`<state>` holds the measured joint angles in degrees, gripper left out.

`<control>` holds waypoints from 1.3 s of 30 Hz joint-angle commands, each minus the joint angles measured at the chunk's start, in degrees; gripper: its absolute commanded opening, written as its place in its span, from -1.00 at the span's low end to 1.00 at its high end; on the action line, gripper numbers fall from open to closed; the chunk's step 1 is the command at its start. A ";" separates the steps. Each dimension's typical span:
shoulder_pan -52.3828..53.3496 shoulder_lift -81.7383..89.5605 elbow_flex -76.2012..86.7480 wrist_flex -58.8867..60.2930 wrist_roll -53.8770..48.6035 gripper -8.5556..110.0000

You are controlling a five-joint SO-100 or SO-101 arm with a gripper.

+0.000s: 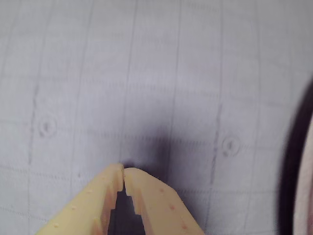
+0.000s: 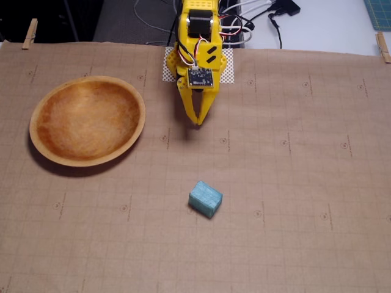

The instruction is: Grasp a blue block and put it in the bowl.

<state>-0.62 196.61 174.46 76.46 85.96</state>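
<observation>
While the yellow arm [image 2: 197, 36] reached down over the gridded brown paper [image 2: 293, 183] covering the bench, we saw its jaws [image 2: 198, 122] drawn together, tips touching or nearly so, with nothing between them. Our wrist view showed the same: the two pale yellow fingertips [image 1: 123, 175] met at a point above the bare paper [image 1: 146, 73], a soft shadow lying just beyond them, and a dark curved edge at the right border that we could not identify.

We found the blue block [image 2: 205, 198] lying on the paper toward the lower middle of the fixed view, below the jaws and well apart from them, turned at a slight angle to the grid lines. The bowl [image 2: 88, 120] sat at the left of that view, upright and empty, well apart from both the block and the jaws.

We also noted wooden clothespins [image 2: 29, 33] at the paper's far corners and a white perforated pad [image 2: 227, 72] under the arm's base, with cables [image 2: 256, 21] trailing behind it.
</observation>
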 commanded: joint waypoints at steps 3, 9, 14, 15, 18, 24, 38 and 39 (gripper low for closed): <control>-0.62 0.18 -12.22 -4.57 0.35 -0.90; -0.53 -0.26 -20.21 -9.40 0.44 -0.90; -0.53 -3.60 -25.49 -12.57 0.44 -0.90; -0.53 -5.80 -26.63 -13.10 0.44 -0.90; -0.44 -14.41 -30.76 -14.85 0.44 -0.90; 0.00 -31.46 -37.97 -19.86 0.44 -0.90; -0.62 -45.53 -41.31 -21.97 0.44 -0.45; -0.62 -45.53 -41.31 -21.97 0.44 -0.40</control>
<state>-0.79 151.17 137.20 55.81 85.96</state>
